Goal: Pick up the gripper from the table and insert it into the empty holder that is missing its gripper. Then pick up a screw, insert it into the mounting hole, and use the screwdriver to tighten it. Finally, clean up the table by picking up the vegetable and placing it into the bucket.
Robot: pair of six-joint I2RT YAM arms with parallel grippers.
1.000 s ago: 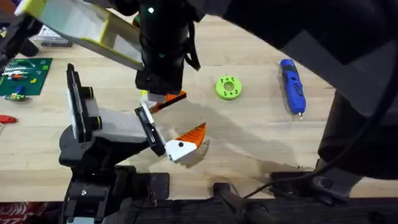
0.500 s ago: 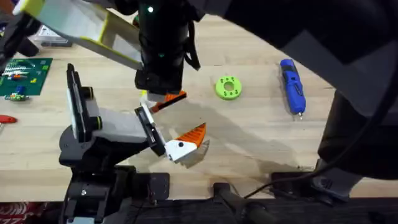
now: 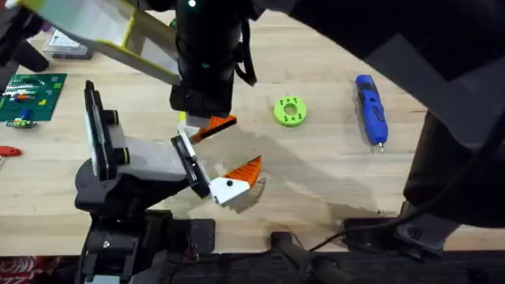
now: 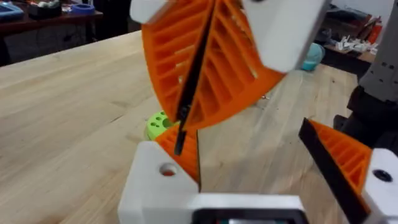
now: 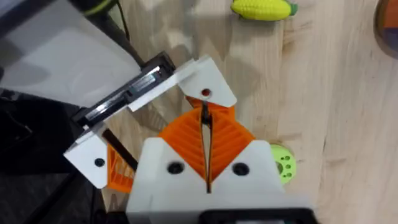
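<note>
The holder (image 3: pixel 150 162) stands at the left on its black stand, and the left wrist view looks out from it. Its ribbed finger (image 3: pixel 237 177) is mounted at one end of the front plate. At the other end my right gripper (image 5: pixel 205 134) is shut on a small dark screw, holding it near the white base (image 4: pixel 158 180) of the other finger on the plate. The holder's jaws stand wide apart. The blue screwdriver (image 3: pixel 371 109) lies at the far right. In the right wrist view the yellow vegetable (image 5: pixel 261 9) lies beyond the holder, with the bucket (image 5: pixel 388 18) at that picture's edge. One screw is in view.
A green disc (image 3: pixel 289 110) lies between the holder and the screwdriver. A green circuit board (image 3: pixel 31 95) and a small red part (image 3: pixel 6 150) sit at the table's left edge. My right arm hangs large and dark across the top right.
My right arm has shifted slightly toward the far side, its white and yellow body sliding up and left in the overhead view. The held screw stays at the holder's plate.
</note>
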